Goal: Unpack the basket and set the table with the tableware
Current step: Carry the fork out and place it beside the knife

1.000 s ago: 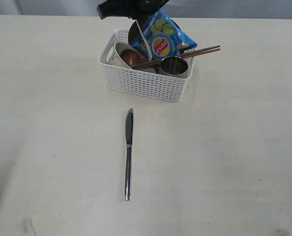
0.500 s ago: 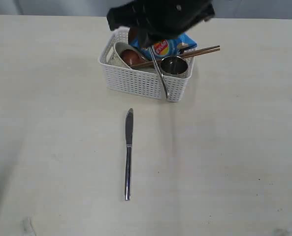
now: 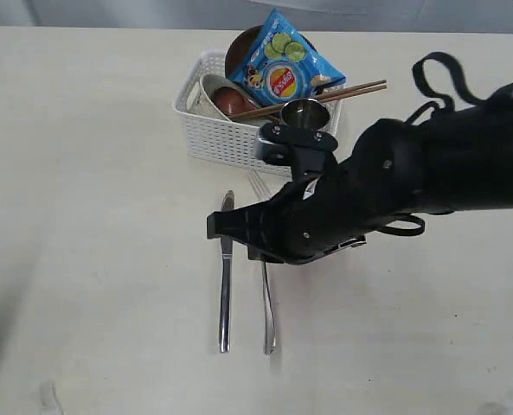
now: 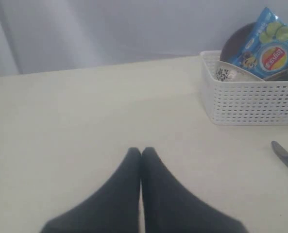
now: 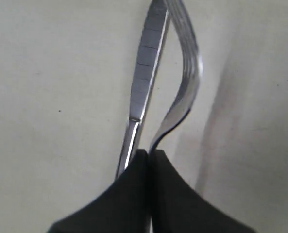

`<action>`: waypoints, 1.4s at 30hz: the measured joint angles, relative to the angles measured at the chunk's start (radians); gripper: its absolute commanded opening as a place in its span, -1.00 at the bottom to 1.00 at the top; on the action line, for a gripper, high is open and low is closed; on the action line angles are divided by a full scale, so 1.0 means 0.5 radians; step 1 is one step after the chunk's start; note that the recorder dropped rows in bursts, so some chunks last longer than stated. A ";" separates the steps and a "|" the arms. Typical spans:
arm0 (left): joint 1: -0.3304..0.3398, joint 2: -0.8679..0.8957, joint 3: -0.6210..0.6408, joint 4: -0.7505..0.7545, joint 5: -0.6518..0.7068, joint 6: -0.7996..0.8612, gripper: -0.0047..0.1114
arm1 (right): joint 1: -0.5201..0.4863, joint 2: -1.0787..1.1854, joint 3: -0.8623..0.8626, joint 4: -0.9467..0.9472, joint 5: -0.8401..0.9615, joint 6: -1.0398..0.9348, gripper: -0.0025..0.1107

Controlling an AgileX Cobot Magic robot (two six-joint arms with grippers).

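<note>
Right gripper [image 5: 148, 154], clamped shut on a curved steel fork [image 5: 190, 73], is held low just beside the long steel knife [image 3: 226, 277], apparently so the fork can be laid parallel to it, with the white lattice plastic basket [image 3: 239, 143] beyond the knife's tip.

White lattice basket [image 3: 230, 143], blue chip bag [image 3: 286, 71], cream table [image 3: 83, 216].

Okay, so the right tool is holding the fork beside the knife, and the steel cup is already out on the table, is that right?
Not quite. The steel cup is still inside the basket, not set out yet, as the exterior view shows. The right tool does hold the fork beside the knife.
</note>
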 measured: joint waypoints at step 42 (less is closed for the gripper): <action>0.000 0.000 0.000 0.000 0.000 -0.004 -0.92 | 0.000 0.385 -0.300 -0.027 0.133 0.099 -0.85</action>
